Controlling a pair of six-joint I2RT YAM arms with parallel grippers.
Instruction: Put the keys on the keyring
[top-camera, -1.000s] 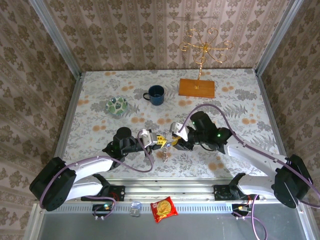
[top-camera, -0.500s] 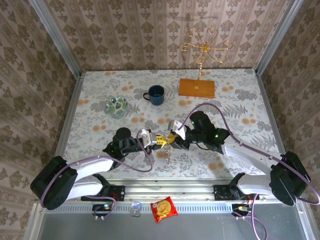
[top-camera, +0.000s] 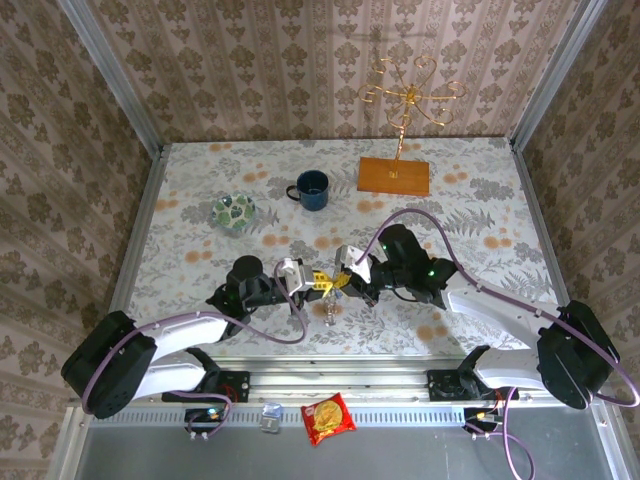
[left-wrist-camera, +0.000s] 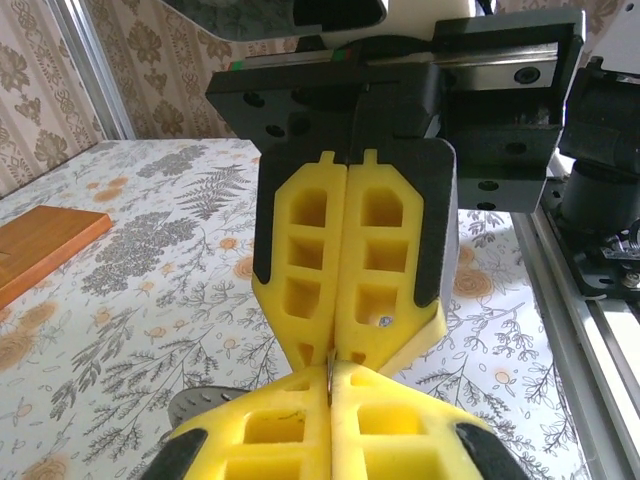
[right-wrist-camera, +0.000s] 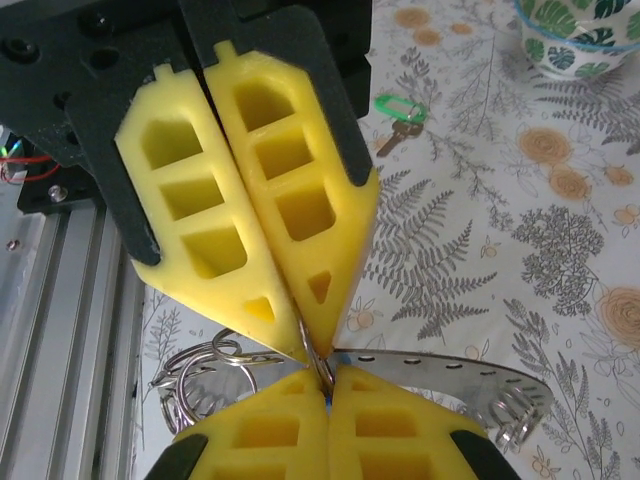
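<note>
My two grippers meet tip to tip above the table's near middle, the left gripper (top-camera: 322, 284) coming from the left and the right gripper (top-camera: 343, 283) from the right. Both are shut on one thin wire loop (right-wrist-camera: 320, 358) of the keyring (right-wrist-camera: 450, 375). Its flat grey band with holes and coils hangs just below them (top-camera: 330, 310), and one edge shows in the left wrist view (left-wrist-camera: 195, 405). A speck of blue shows between my right pads (right-wrist-camera: 380, 420); the rest of the blue key is hidden. The green key (right-wrist-camera: 400, 108) lies flat on the table, apart from both grippers.
A green-patterned glass dish (top-camera: 233, 211) and a blue mug (top-camera: 312, 189) stand at the back left. The wooden base (top-camera: 394, 175) of a gold wire stand (top-camera: 408, 95) is at the back. A snack packet (top-camera: 328, 418) lies on the rail below the table's near edge.
My right gripper has closed from open onto the wire loop held by the left gripper. The hanging keyring swung slightly. Both arms stayed almost in place.
</note>
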